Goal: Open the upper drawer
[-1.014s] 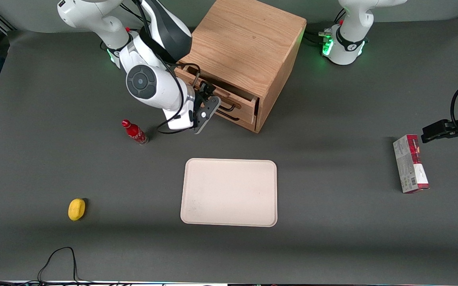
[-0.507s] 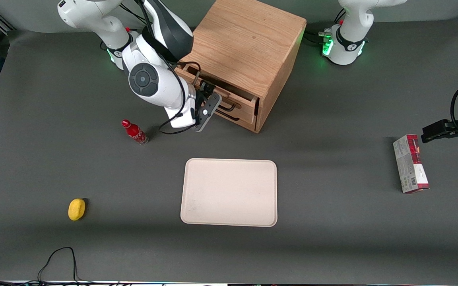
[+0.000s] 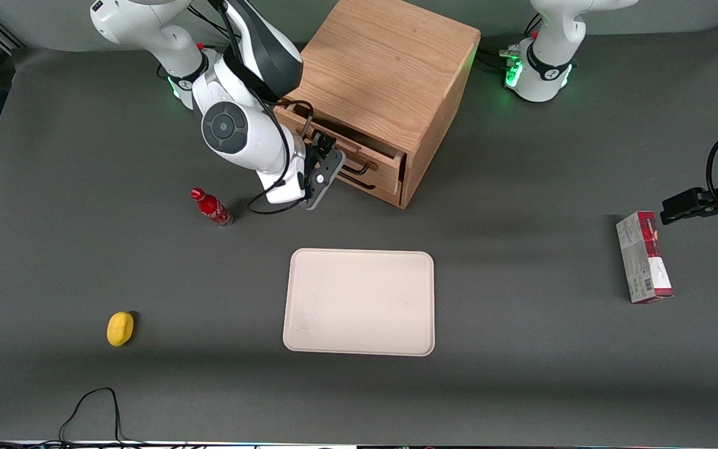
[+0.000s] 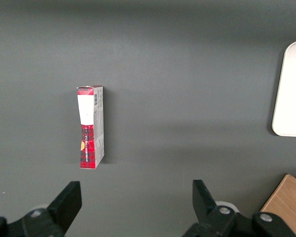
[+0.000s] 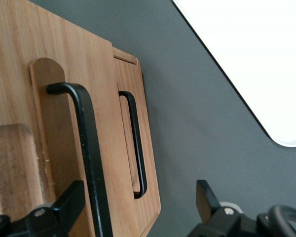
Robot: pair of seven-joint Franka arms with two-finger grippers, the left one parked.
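Gray counter [image 3: 521, 386]: hand [image 3: 328, 167], fingers spread wide, straddles the black handle [image 5: 91, 158] of the partly open upper drawer [image 3: 359, 154].

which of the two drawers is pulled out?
The upper drawer: it juts out past the closed bottom drawer. The open claw is at its handle.

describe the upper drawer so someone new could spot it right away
Find the boxy oak cabinet at the table's robot end. The upper drawer is directly under its top, slightly pulled out, with the gripper open around its black bar handle. The bottom drawer below it sits closed.
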